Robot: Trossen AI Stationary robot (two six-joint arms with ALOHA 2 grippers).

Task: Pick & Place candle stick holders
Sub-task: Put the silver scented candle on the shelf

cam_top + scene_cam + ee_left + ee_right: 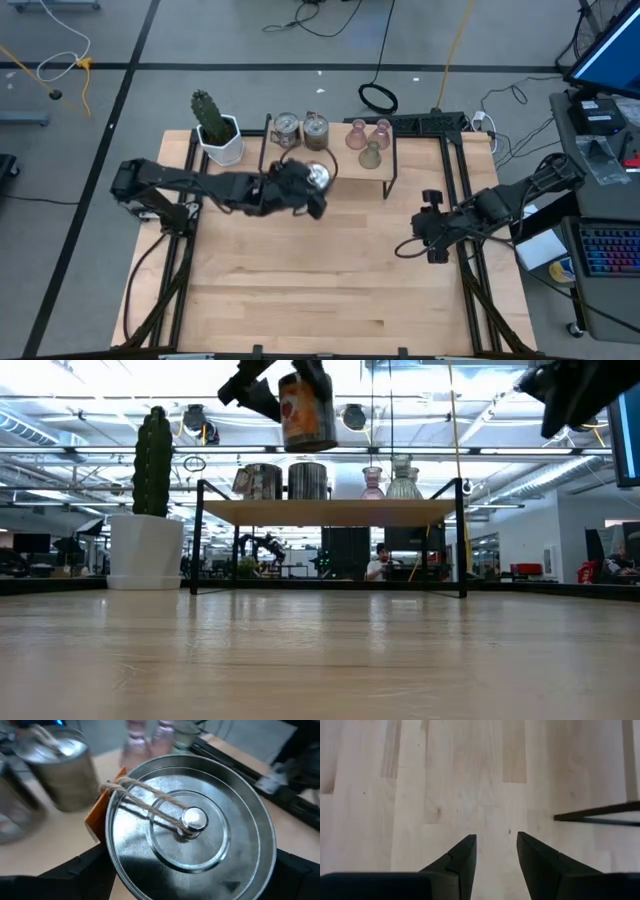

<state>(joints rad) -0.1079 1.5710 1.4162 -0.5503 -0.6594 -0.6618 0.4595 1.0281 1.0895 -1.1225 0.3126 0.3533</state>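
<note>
The left gripper (312,190) had a silver candle stick holder (187,825) clamped between its fingers (80,870), carried high, just in front of the shelf (330,512). The height presumably kept it clear of the two silver holders (300,128) and three glass holders (367,140) standing on that shelf. The cactus pot (220,135) sat beside the shelf. Over bare table (445,780), the right gripper (495,850) waited, fingers parted and empty.

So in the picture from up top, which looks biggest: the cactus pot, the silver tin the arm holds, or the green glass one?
1. Cactus pot.
2. Silver tin in the left gripper; raised nearer the camera, so perhaps flattered.
3. Green glass holder.
</note>
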